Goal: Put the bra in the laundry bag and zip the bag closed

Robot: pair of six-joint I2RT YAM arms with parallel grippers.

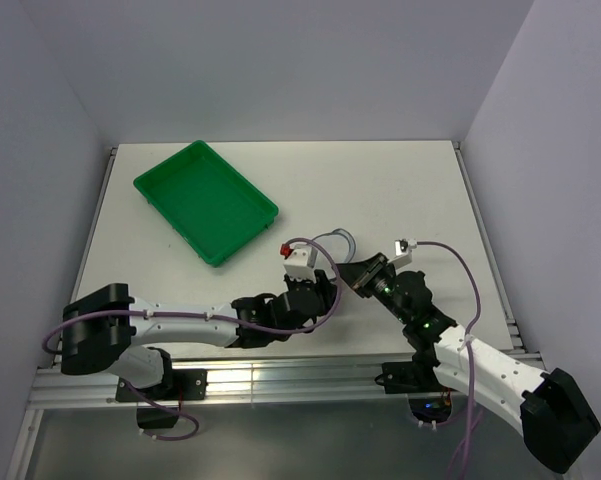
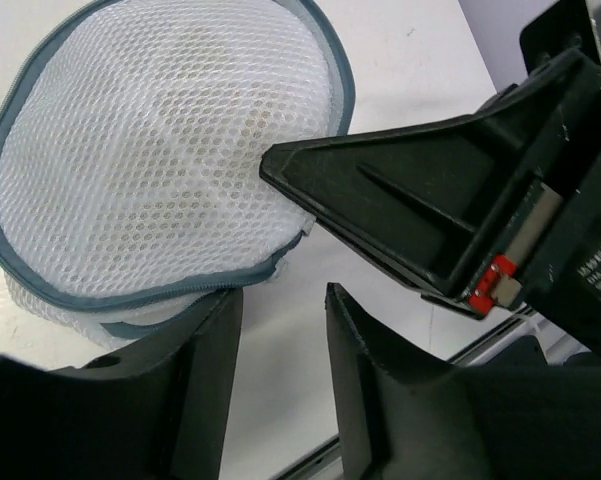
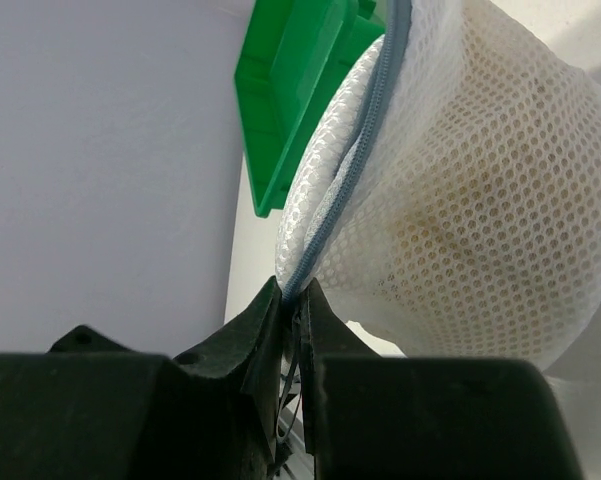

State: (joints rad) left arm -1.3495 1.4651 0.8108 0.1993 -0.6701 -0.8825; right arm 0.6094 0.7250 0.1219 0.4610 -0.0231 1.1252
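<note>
The laundry bag (image 2: pixel 150 150) is a white mesh pouch with a grey zipper rim, held up off the table between the two arms. In the top view only its rim (image 1: pixel 332 243) shows. A mustard tint inside the mesh is the bra (image 3: pixel 450 230). My right gripper (image 3: pixel 292 292) is shut on the bag's zipper rim, and its black finger (image 2: pixel 420 200) reaches the bag's edge in the left wrist view. My left gripper (image 2: pixel 282 292) is open and empty just below the bag, its left finger close to the rim. In the top view both grippers meet near the table's front middle, the left (image 1: pixel 318 282) and the right (image 1: pixel 365 272).
A green plastic tray (image 1: pixel 205 200) lies at the back left of the table and also shows in the right wrist view (image 3: pixel 290 90). White walls stand around the table. A metal rail (image 1: pixel 280 375) runs along the near edge.
</note>
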